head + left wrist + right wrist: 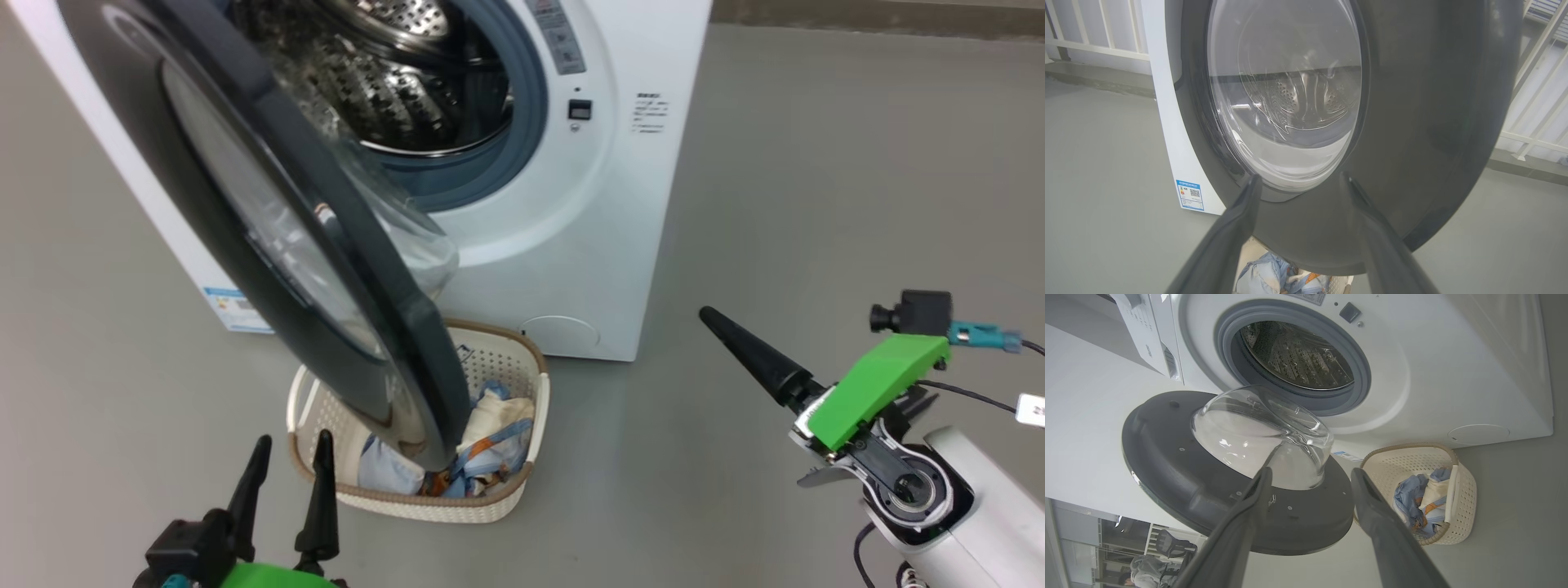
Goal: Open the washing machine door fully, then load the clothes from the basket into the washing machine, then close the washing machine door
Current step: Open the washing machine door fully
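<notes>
The white washing machine (620, 204) stands ahead with its steel drum (408, 90) exposed. The washing machine door (359, 269), black-rimmed with a bulging glass centre, hangs partly swung out over the basket (457, 510). Blue, cream and orange clothes (498, 441) lie in the basket. My left gripper (286, 474) is open at the lower left, just before the basket, and faces the door's outer face (1433, 122). My right gripper (1312, 473) is open and empty, off to the right, aimed at the door's inner side (1180, 477) with the basket (1466, 490) beside it.
Grey floor spreads around the machine, with wide room to its right (816, 163). A blue label (1190, 195) marks the machine's lower corner. White railings (1535, 81) run behind it. A chair (1171, 547) stands far off.
</notes>
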Controlling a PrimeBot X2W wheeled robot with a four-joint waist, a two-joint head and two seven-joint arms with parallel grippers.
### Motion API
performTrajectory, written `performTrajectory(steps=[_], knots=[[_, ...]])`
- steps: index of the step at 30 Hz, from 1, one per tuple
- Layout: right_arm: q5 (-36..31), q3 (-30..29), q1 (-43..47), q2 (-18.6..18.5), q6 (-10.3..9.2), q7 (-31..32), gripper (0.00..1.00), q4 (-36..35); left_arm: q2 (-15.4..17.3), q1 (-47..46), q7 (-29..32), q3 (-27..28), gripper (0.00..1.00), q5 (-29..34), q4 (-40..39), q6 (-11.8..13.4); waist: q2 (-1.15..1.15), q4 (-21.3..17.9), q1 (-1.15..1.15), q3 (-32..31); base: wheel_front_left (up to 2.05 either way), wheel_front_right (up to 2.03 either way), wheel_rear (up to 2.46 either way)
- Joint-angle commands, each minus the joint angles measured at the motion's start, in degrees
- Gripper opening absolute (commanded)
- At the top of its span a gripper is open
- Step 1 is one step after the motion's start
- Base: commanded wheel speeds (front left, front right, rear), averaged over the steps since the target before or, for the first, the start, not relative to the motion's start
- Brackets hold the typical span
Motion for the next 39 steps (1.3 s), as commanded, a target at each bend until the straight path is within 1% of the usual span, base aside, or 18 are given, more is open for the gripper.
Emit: performTrajectory(steps=[1,7,14,16,17,20,22,26,31,35,36,39], knots=[[-1.4,0.4,0.6,-1.1,0.43,-1.8,1.0,-0.9,0.8,-0.1,-0.6,2.3,1.0,0.7,-1.1,-0.2,0.0,-2.1,0.01,-1.6,0.0,0.0,0.0],[-5.3,3.0,1.7,-3.6,0.43,-9.8,1.0,0.5,0.8,1.3,-0.6,4.0,1.0,1.3,-1.4,-0.3,0.0,-4.3,0.01,-2.4,0.0,0.0,0.0],[-10.7,9.0,2.2,-7.2,0.43,-22.5,1.0,4.2,0.8,2.0,-0.6,4.6,1.0,1.3,-1.4,-0.3,0.0,-5.6,0.01,-2.9,0.0,0.0,0.0],[-12.5,10.5,2.2,-8.2,0.43,-24.7,1.0,5.9,0.8,2.1,-0.6,4.7,1.0,1.3,-1.4,-0.3,0.0,-5.9,0.01,-3.0,0.0,0.0,0.0],[-12.5,10.5,2.2,-8.2,0.43,-24.7,1.0,5.9,0.8,2.1,-0.6,4.7,1.0,1.3,-1.4,-0.3,0.0,-5.9,0.01,-3.0,0.0,0.0,0.0],[-14.9,11.1,2.2,-8.7,0.43,-26.0,1.0,8.9,0.8,2.4,-0.6,4.8,1.0,1.2,-1.4,-0.3,0.0,-6.1,0.01,-3.2,0.0,0.0,0.0],[-17.6,8.9,2.2,-8.4,0.43,-26.1,1.0,10.3,0.8,2.5,-0.6,4.9,1.0,1.2,-1.4,-0.3,0.0,-6.3,0.01,-3.3,0.0,0.0,0.0],[-25.1,1.1,4.3,-6.3,0.43,-26.1,1.0,10.9,0.8,2.6,-0.6,4.9,1.0,1.1,-1.5,-0.3,0.0,-6.3,0.01,-3.3,0.0,0.0,0.0],[-34.8,-7.5,7.9,-3.3,0.43,-26.1,1.0,9.1,0.8,2.5,-0.6,5.1,1.0,1.2,-1.5,-0.3,0.0,-6.2,0.01,-3.4,0.0,0.0,0.0],[-42.9,-11.4,10.6,-1.4,0.43,-26.1,1.0,6.9,0.8,2.4,-0.6,5.1,1.0,1.1,-1.3,-0.3,0.0,-6.0,0.01,-3.5,0.0,0.0,0.0],[-45.8,-13.6,11.9,-0.2,0.43,-26.1,1.0,5.8,0.8,2.4,-0.6,5.0,1.0,1.1,-1.3,-0.3,0.0,-5.9,0.01,-3.6,0.0,0.0,0.0],[-49.6,-16.2,13.6,1.4,0.43,-26.1,1.0,4.5,0.8,2.4,-0.6,5.0,1.0,1.1,-1.3,-0.3,0.0,-5.8,0.01,-3.6,0.0,0.0,0.0]])
